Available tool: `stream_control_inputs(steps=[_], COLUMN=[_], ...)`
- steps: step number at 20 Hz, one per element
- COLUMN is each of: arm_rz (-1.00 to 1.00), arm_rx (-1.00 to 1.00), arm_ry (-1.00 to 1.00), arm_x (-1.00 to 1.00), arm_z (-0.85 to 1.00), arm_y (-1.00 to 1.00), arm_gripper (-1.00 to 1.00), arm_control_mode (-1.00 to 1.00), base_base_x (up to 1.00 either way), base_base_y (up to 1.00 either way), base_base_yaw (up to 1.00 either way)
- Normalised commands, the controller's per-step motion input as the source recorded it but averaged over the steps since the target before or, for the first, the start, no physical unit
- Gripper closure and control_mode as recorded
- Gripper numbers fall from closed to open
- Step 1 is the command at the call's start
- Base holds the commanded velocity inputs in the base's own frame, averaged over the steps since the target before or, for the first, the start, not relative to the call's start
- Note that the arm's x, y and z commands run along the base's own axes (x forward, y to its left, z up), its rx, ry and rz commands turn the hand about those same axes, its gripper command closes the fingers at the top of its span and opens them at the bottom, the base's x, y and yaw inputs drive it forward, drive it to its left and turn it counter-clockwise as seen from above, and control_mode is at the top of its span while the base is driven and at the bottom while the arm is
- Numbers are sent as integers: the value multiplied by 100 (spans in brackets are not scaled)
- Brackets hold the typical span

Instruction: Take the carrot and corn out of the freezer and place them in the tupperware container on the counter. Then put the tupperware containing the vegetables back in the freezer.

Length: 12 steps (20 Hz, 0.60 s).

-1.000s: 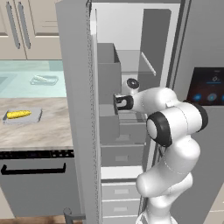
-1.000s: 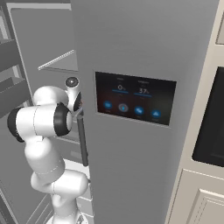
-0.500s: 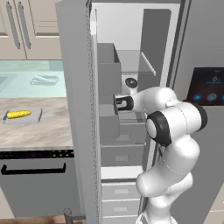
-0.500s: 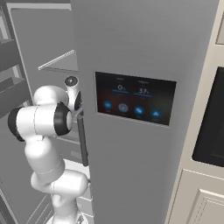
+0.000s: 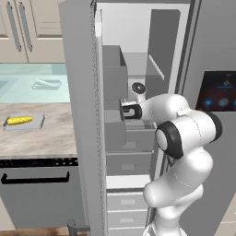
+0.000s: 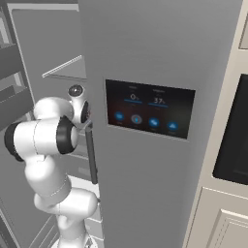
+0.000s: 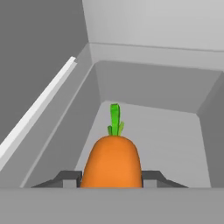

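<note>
Orange carrot (image 7: 111, 162) sits clenched between the gripper (image 7: 111, 178) fingers inside the grey freezer (image 5: 133, 69); left, corn (image 5: 19, 120) lies in the tupperware container (image 5: 39, 123) on the counter (image 5: 46, 138).

At the left of my left base view, the counter (image 5: 50, 138) runs as a beige-and-grey marbled slab with a thick front edge. On it, toward the left edge of the frame, I see the tupperware container (image 5: 38, 123) lying flat, and the corn (image 5: 20, 120) lies inside it, lengthwise. Further back, in the upper left, a pale blue-green surface (image 5: 27, 76) carries a small clear tray-like item (image 5: 46, 84); I can't tell what it is. In the hand view, the grey bin floor (image 7: 175, 144) inside the freezer (image 5: 138, 69) spreads across the middle of the frame; the carrot (image 7: 112, 162) sits low at centre over it, but I can't tell whether it rests on the floor.
</note>
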Motion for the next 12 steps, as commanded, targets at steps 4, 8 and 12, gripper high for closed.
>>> stream_control_inputs(steps=[4, 8, 12], arm_rz=[-4, -5, -5], arm_rx=[0, 1, 2], arm_ry=[-3, -1, 0], arm_x=[-52, -68, -84], arm_z=[5, 24, 46], arm_y=[0, -10, -15], arm_gripper=[100, 100, 100], arm_control_mode=[-100, -100, -100], base_base_x=[0, 0, 0], base_base_y=[0, 0, 0], base_base_yaw=[0, 0, 0])
